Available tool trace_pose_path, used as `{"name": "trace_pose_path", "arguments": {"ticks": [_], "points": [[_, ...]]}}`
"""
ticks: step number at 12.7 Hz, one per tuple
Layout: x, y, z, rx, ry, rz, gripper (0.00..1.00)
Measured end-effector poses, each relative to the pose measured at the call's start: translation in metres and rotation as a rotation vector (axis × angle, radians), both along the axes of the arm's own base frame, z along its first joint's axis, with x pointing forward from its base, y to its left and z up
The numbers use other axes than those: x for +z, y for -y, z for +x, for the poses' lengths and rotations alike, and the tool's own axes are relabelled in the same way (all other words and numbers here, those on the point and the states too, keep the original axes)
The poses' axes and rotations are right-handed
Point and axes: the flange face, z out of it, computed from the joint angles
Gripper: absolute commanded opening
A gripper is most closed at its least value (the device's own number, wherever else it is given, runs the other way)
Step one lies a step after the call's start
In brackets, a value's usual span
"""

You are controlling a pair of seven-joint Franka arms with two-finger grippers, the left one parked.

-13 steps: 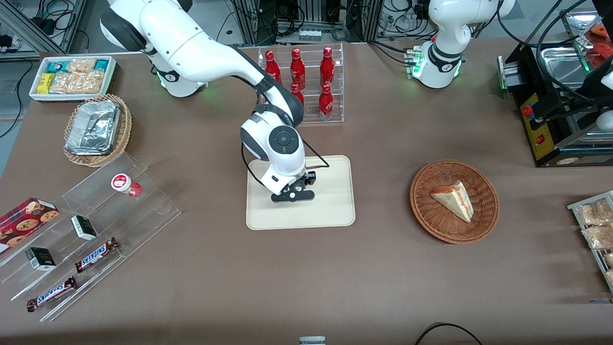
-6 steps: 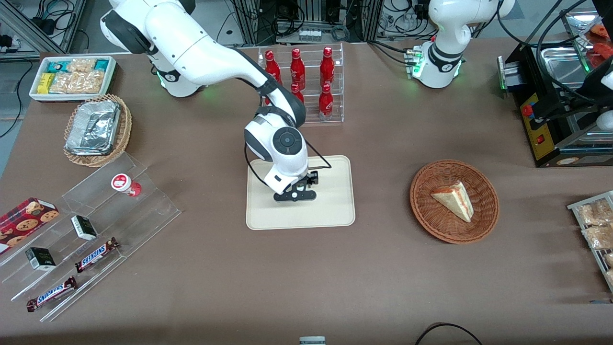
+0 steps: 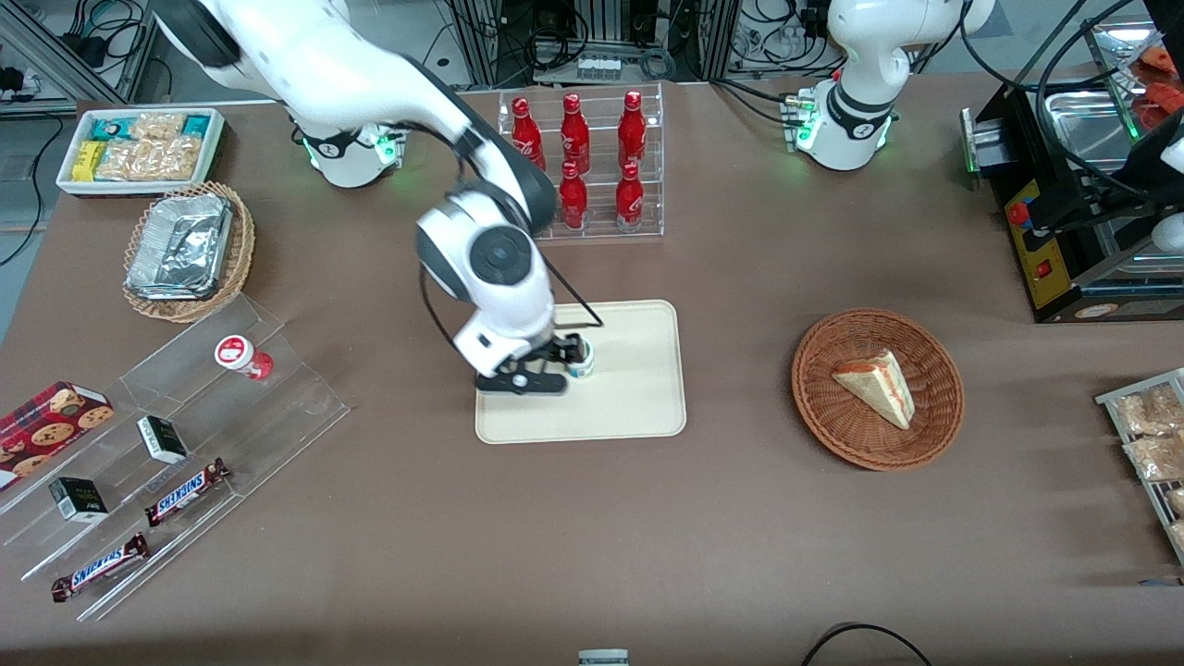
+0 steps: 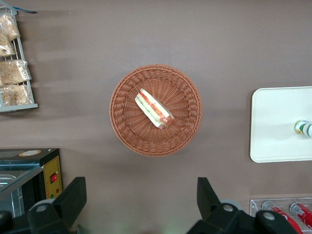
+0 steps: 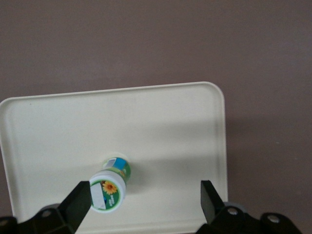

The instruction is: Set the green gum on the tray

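The green gum [image 3: 581,359] is a small white bottle with a green-and-white lid. It stands upright on the cream tray [image 3: 638,407], near the tray's middle. My right gripper [image 3: 527,372] hovers above the tray, beside the gum toward the working arm's end. In the right wrist view the gripper [image 5: 145,202] is open and holds nothing. The gum [image 5: 111,187] stands below it close to one finger [image 5: 78,202], with bare tray [image 5: 170,122] under the wide gap. The left wrist view also shows the gum [image 4: 303,128] on the tray [image 4: 278,122].
A red-lidded bottle [image 3: 242,355] sits on a clear stepped stand with candy bars toward the working arm's end. A rack of red cola bottles [image 3: 592,166] stands farther from the camera than the tray. A wicker basket [image 3: 823,407] with a sandwich lies toward the parked arm's end.
My gripper has let go of the gum, risen and shifted toward the working arm's end. The gum, hidden under the hand before, now stands partly uncovered on the tray.
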Motion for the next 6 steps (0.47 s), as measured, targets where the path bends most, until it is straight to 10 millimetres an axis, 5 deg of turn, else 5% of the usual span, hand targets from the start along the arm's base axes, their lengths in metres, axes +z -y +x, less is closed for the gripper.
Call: {"name": "trace_pose_path", "arguments": {"ticks": [3, 6], "points": [[0.071, 0.049, -0.012, -0.025, -0.044, -0.025, 1.00], [0.134, 0.119, -0.015, -0.027, -0.097, -0.015, 1.00]]}}
